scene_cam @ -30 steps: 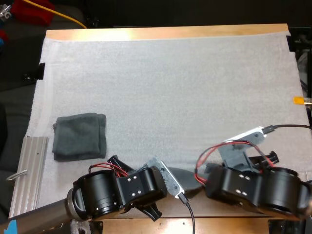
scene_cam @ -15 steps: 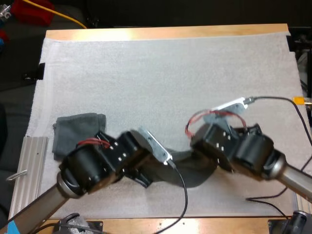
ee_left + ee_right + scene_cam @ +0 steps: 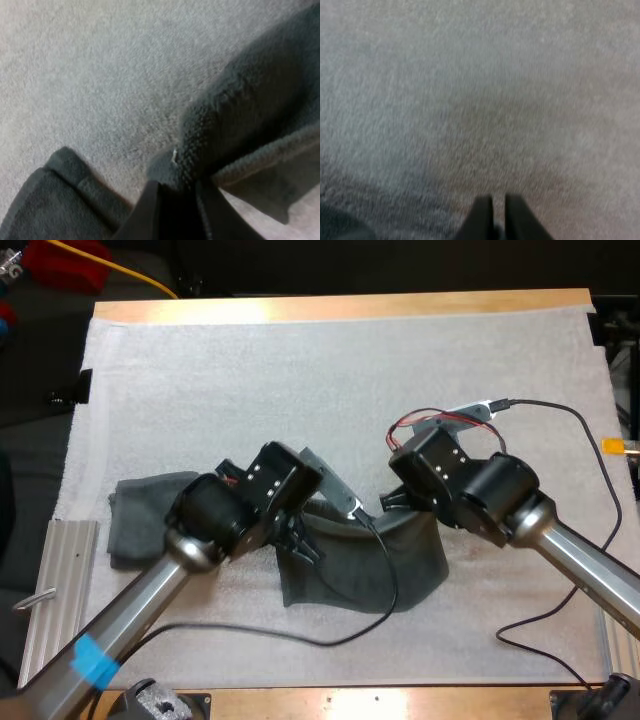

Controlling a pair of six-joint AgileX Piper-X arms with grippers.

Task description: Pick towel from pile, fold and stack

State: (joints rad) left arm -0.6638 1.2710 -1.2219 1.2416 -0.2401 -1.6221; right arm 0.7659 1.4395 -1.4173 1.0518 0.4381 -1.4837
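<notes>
A dark grey-green towel (image 3: 365, 565) is stretched between my two grippers near the middle of the mat, its lower part sagging onto the mat. My left gripper (image 3: 300, 538) pinches its left edge; in the left wrist view the gripper (image 3: 177, 200) is shut on a bunched corner of the towel (image 3: 250, 115). My right gripper (image 3: 393, 502) holds the towel's right corner; in the right wrist view the gripper (image 3: 497, 212) has its fingers almost together over bare mat. A folded towel (image 3: 140, 525) lies at the mat's left, partly hidden by my left arm.
An aluminium rail (image 3: 55, 590) lies along the mat's left front edge. The white mat (image 3: 330, 390) stretches bare toward the wooden far edge (image 3: 340, 308). The same folded towel lies beside my left fingers.
Both arms have moved from the table's near edge toward the mat's middle, bringing the towel with them. The towel now hangs spread between the grippers, and the left arm covers part of the folded towel.
</notes>
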